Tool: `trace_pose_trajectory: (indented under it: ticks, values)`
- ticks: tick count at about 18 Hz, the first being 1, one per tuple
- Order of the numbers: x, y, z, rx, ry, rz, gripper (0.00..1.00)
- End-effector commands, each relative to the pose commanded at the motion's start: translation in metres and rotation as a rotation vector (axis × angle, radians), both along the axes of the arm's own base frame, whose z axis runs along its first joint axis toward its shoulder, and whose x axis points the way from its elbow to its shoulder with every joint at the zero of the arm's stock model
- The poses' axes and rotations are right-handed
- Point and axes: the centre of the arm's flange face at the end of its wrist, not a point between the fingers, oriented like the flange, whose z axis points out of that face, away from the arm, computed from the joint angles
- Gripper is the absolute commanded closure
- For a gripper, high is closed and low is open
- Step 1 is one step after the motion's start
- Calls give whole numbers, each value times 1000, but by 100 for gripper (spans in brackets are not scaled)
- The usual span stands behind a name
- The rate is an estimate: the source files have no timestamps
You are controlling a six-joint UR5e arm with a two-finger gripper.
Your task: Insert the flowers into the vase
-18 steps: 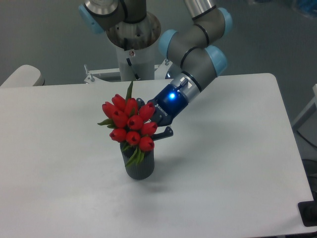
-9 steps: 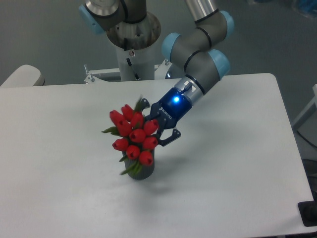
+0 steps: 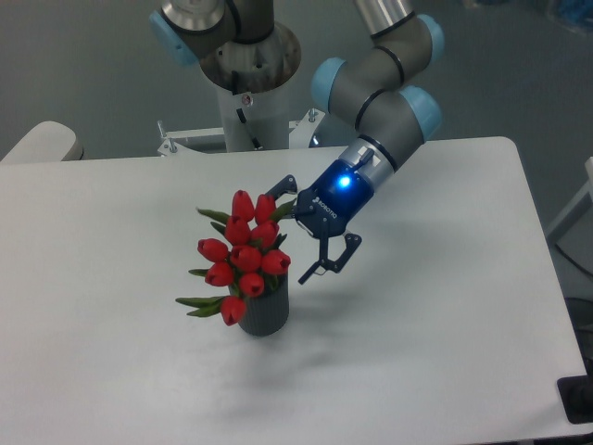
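The flowers (image 3: 243,256), a tight bunch of red tulip heads with green leaves, stand with their stems in the vase (image 3: 265,313) and lean to the left over its rim. The vase is a small dark grey ribbed cylinder, upright on the white table (image 3: 435,324) a little left of centre. My gripper (image 3: 294,237) sits just right of the bunch with its fingers spread wide. It is open, and nothing lies between the fingers. The vase's mouth is hidden by the flowers.
The arm's pedestal (image 3: 246,93) rises at the back edge behind the vase. A pale grey rounded object (image 3: 39,143) lies off the table's back left corner. A black item (image 3: 576,400) sits beyond the front right corner.
The gripper has let go of the flowers and drawn back to the right, fingers now wide apart. The bunch has sunk into the vase and tipped left.
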Motion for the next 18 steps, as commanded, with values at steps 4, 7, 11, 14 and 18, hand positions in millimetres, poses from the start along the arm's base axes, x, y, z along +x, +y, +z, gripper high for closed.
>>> trace_pose_trajectory:
  ticks: [4,7,11,14,18]
  values:
    - [-25,-9,18,-7,71,33,0]
    - [-53,-10,37,-119,189,67,0]
    - [-93,-4,53,-311,347,121,0]
    - [-119,3,57,-352,381,140,0]
    - [-146,12,64,-396,434,160,0]
